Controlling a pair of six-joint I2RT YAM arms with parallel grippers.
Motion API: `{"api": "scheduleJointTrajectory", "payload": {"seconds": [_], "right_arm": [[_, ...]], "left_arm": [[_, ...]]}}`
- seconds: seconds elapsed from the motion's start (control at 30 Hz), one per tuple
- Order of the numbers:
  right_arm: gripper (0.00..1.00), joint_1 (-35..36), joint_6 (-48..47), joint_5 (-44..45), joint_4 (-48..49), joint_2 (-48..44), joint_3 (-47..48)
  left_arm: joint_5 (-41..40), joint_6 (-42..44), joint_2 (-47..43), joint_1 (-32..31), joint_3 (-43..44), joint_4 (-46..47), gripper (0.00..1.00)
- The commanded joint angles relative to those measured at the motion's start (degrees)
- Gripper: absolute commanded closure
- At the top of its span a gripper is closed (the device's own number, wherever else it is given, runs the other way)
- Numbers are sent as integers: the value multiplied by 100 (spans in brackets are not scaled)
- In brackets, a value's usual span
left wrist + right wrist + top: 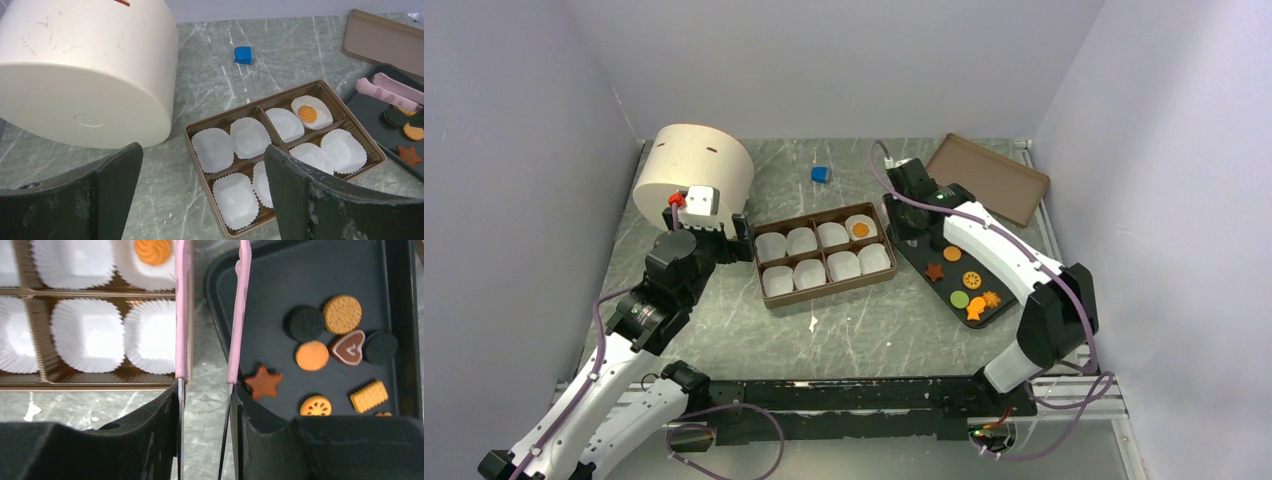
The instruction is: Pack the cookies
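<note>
Several cookies lie on the black tray (270,300): a brown star (263,382), a heart (349,347), and black (305,323) and orange (311,355) rounds. One orange swirl cookie (152,251) sits in a far-right paper cup of the brown box (824,290). My right gripper (205,390) is shut on pink tongs (180,315). The tongs' arms stand apart with nothing between them, one over the box rim and one over the tray edge. Their tips are out of view in the right wrist view. My left gripper (202,150) hangs open at the box's left end.
A big white cylinder (694,165) stands at the back left, close to my left arm. A small blue cube (821,174) lies behind the box. A brown lid (989,178) rests at the back right beyond the tray. Walls close in on three sides.
</note>
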Motion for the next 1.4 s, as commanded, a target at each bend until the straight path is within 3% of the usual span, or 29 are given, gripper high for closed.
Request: {"api": "scheduleJointTrajectory", "payload": {"seconds": [0.0,0.53,1.37], "right_arm": [[61,-335,151,91,-73,-436,-362],[58,-1379,264,239,237,-599,-1293],[54,-1610,264,131,537,-180,-1680]], "left_arm": [[100,126,-68,23,-14,223,4],[141,118,20,21,-6,223,4],[153,128,10,21,-23,232,4]]}}
